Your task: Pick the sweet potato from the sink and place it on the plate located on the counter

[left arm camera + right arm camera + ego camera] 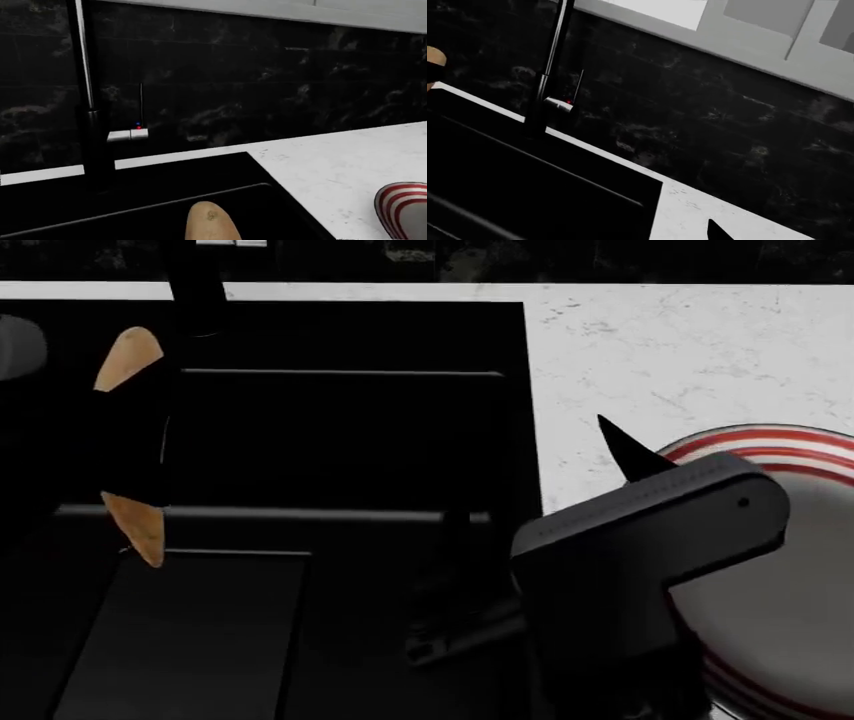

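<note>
My left gripper is a dark shape over the left side of the sink in the head view, and it crosses the middle of the potato. The tuber's orange ends stick out above and below the dark band, so I read the jaws as clamped on it, with the potato held up over the basin rather than lying on its floor. From the left wrist camera I see only one rounded tan end of the potato poking into view, with the black basin behind it.

My right gripper hangs over the sink's right edge, just beside the plate. Only one pointed black fingertip shows past the bulky arm housing, so I cannot tell how its jaws stand. The right wrist camera catches the same single tip over the counter.

The plate sits on the white counter to the right of the sink, its striped rim partly hidden by my right arm; the left wrist view shows a slice of that rim. A black tap rises at the back of the sink against a dark marbled wall.
</note>
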`<state>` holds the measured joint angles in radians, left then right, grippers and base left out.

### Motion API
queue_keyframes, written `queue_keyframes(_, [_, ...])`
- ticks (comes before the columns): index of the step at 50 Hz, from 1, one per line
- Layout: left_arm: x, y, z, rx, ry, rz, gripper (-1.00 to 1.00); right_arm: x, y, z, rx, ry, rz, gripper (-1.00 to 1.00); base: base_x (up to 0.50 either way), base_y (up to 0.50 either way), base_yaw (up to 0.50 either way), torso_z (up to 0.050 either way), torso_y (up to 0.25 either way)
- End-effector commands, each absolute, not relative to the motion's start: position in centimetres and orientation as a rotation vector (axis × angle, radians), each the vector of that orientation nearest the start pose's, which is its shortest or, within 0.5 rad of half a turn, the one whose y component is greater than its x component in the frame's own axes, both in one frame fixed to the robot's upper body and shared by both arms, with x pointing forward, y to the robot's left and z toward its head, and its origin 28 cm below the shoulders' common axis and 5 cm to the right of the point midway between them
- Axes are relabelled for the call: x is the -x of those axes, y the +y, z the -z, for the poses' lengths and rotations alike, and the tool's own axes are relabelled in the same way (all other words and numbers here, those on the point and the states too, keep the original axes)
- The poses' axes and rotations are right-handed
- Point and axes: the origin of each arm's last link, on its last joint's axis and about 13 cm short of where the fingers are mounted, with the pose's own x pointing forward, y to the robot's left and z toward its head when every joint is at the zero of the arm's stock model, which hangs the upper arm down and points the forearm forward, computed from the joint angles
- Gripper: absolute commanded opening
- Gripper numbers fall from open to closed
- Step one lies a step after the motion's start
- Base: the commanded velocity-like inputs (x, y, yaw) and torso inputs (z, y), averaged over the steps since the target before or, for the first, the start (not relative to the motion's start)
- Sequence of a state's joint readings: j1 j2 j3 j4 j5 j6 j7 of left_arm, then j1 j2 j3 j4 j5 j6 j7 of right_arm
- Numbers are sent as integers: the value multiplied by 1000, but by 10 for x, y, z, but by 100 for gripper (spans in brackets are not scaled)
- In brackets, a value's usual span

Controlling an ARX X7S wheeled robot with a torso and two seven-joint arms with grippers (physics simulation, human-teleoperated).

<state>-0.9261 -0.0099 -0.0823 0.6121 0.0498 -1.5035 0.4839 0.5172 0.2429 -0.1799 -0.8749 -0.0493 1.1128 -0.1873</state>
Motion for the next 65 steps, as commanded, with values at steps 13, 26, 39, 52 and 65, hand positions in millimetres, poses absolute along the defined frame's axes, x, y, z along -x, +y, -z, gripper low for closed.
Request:
queue_keyframes(13, [-259,200,-294,100,-118,631,-100,-218,-109,-214,203,-171,-484,100,0,0,0,0,0])
queue_keyframes(26, [-260,204,-298,63,-182,770,-100,-220,-113,-215,157,-163,-548,100,0,0,0,0,0])
queue_keyframes(39, [-275,213,-312,80,-205,911,-100,-219,-117,-213,114,-140,-589,100,0,0,0,0,2])
queue_keyframes(52, [-273,210,-308,129,-213,1003,-100,-213,-115,-221,25,-154,-708,100,0,0,0,0,1])
queue_keyframes(65, [-274,207,-307,128,-218,1021,-100,-204,-110,-225,-23,-143,-836,100,0,0,0,0,1])
